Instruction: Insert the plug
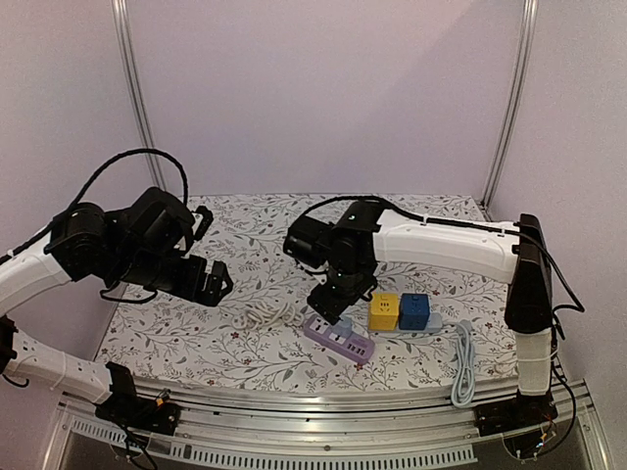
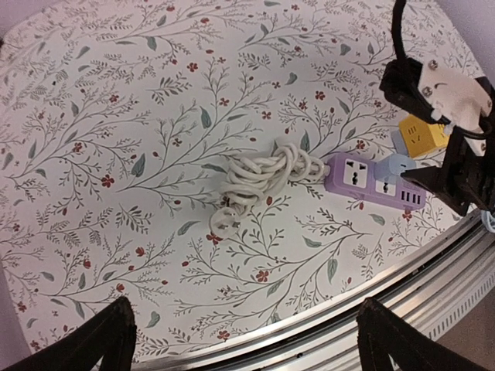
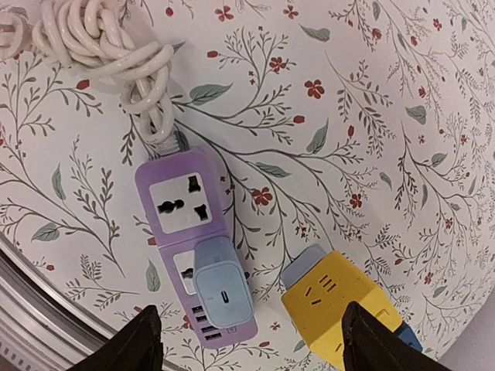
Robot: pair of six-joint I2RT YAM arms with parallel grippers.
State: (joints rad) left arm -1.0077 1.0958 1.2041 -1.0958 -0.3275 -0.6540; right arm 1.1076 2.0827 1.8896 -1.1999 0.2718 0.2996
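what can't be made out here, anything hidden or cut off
Right wrist view: the light blue plug covers its own pins, so how deep it sits in the purple strip is unclear.
Right wrist view: the blue cube is mostly behind the yellow cube.
Left wrist view: the right arm hides the strip's end.

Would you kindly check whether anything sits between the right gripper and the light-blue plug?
Nothing visible does. The light-blue plug sits exposed on the purple power strip, under the open right gripper; the yellow cube socket lies apart, beside it.

Blue cube [image 3: 408, 340] mostly hidden behind yellow cube [image 3: 336, 305] (right wrist view); cord coil [image 3: 85, 35] cut off.
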